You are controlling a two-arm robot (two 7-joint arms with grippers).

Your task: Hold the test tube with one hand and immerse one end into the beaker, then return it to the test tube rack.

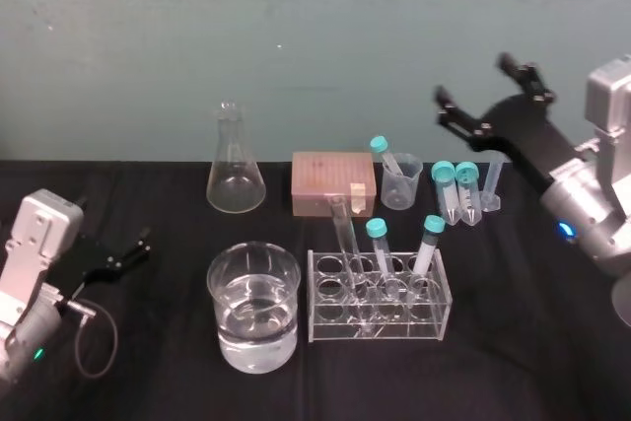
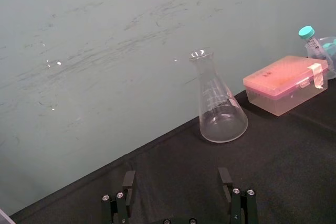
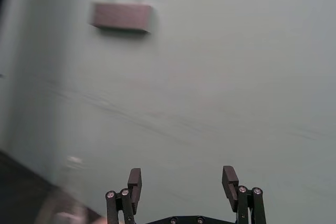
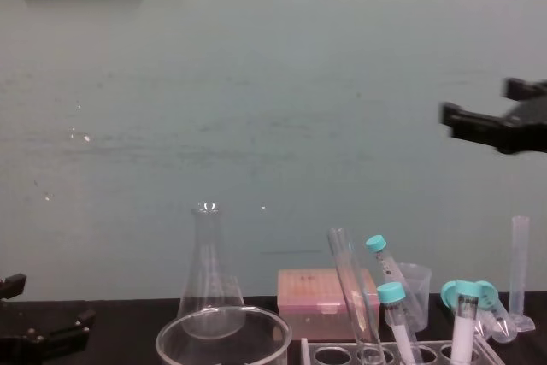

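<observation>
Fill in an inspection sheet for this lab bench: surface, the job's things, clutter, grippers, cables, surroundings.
Surface: table under a black cloth.
Job's things: test tube leans in the test tube rack; beaker, part full of clear liquid, stands left of the rack.
Clutter: flask, pink box, measuring cup holding a capped tube, a capped pair and a graduated cylinder along the back; two rack-held capped tubes.
Grippers: left gripper open, low at the table's left; right gripper open, raised on the right; both empty.
Cables: grey cable loops beside the left arm.
Surroundings: plain teal wall.
</observation>
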